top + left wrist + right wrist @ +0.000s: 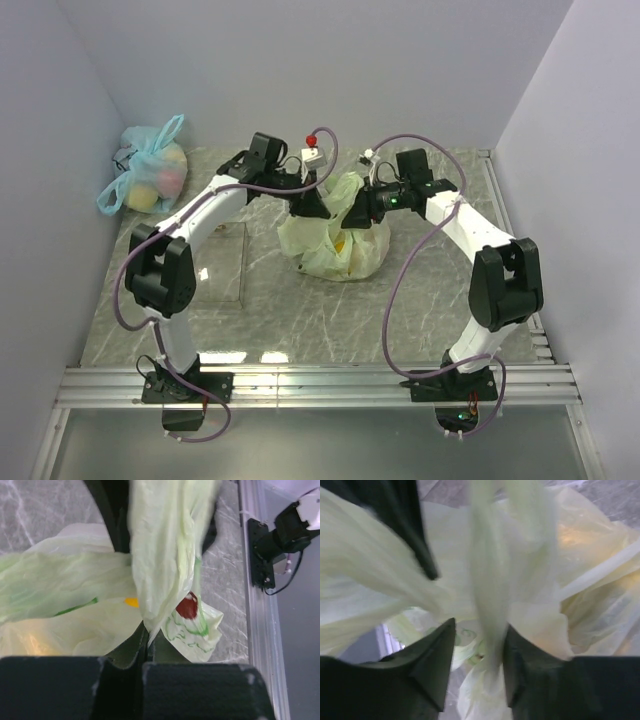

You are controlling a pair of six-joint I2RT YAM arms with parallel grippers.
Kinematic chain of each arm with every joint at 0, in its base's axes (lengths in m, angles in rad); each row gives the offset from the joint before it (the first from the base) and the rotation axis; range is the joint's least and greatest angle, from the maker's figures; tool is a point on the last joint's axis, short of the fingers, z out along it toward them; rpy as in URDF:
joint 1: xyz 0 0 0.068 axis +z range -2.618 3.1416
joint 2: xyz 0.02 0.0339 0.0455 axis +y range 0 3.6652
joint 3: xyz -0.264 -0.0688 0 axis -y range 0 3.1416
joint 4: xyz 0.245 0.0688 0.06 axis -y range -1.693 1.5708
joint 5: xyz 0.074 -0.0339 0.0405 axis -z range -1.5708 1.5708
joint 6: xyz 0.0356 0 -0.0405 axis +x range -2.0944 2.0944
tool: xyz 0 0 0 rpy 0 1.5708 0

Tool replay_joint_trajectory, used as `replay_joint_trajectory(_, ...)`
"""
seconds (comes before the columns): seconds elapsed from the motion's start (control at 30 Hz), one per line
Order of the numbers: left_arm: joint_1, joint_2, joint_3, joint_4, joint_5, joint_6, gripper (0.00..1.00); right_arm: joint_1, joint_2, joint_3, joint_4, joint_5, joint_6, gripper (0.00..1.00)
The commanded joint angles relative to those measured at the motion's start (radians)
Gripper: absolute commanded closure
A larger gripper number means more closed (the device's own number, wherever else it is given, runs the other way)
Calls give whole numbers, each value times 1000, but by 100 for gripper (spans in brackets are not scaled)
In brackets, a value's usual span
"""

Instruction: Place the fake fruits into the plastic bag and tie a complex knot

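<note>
Above the plastic bag point(335, 250) we are bending both arms inward | our left gripper point(147, 637) is pinching bag film tightly | our right gripper point(480, 650) is straddling a handle strand, jaws parted

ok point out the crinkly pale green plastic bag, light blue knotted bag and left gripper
crinkly pale green plastic bag point(330, 258), top view, near wall
light blue knotted bag point(140, 150), top view, upper wall
left gripper point(148, 639), left wrist view, between fingertips
</note>
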Motion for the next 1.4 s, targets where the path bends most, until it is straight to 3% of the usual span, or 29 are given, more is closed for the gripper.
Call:
replay_joint_trajectory(0.0,-7,12,7,54,-75,-51,100,1,-66,17,9,-58,-13,44)
replay_joint_trajectory(0.03,-11,16,10,68,-92,-54,100,4,-64,20,11,-63,2,38)
replay_joint_trajectory(0.2,-28,24,9,96,-190,-92,100,2,-47,40,20,-69,58,36)
replay_joint_trajectory(0.23,-36,24,7,102,-190,-103,100,2,-47,40,20,-61,62,22)
replay_joint_trajectory(0.4,-54,-13,-51,174,-98,-108,100,5,-4,49,50,-30,120,21)
replay_joint_trajectory(0.57,-90,2,-28,102,-92,-25,100,9,3,51,113,-59,185,21)
replay_joint_trajectory(0.6,-88,1,-34,108,-84,-25,100,7,5,49,110,-70,176,24)
replay_joint_trajectory(0.67,-88,-7,-39,127,-81,-28,100,7,10,51,91,-78,133,41)
replay_joint_trajectory(0.7,-90,-8,-39,131,-81,-31,100,5,13,52,83,-81,121,52)
replay_joint_trajectory(0.73,-85,-13,-34,119,-81,-32,100,5,14,54,77,-76,96,71)
replay_joint_trajectory(0.77,-80,-16,-28,110,-84,-29,98,7,16,56,68,-64,88,79)
replay_joint_trajectory(0.83,-61,-30,-10,96,-92,-52,91,4,13,52,61,-46,70,94)
replay_joint_trajectory(0.87,-30,-33,-1,64,-84,-63,81,1,11,49,61,-43,56,98)
replay_joint_trajectory(0.9,-12,-41,25,47,-86,-69,76,1,2,48,61,-37,52,100)
replay_joint_trajectory(1.03,71,-97,99,-50,-112,-80,52,1,-18,26,106,-27,61,100)
replay_joint_trajectory(1.07,79,-108,104,-51,-127,-78,41,1,-20,23,124,-33,64,100)
replay_joint_trajectory(1.17,99,-146,98,-15,-222,-121,19,1,-26,14,153,-44,79,100)
replay_joint_trajectory(1.37,108,-44,197,-45,-241,-117,13,4,-24,22,138,-58,39,100)
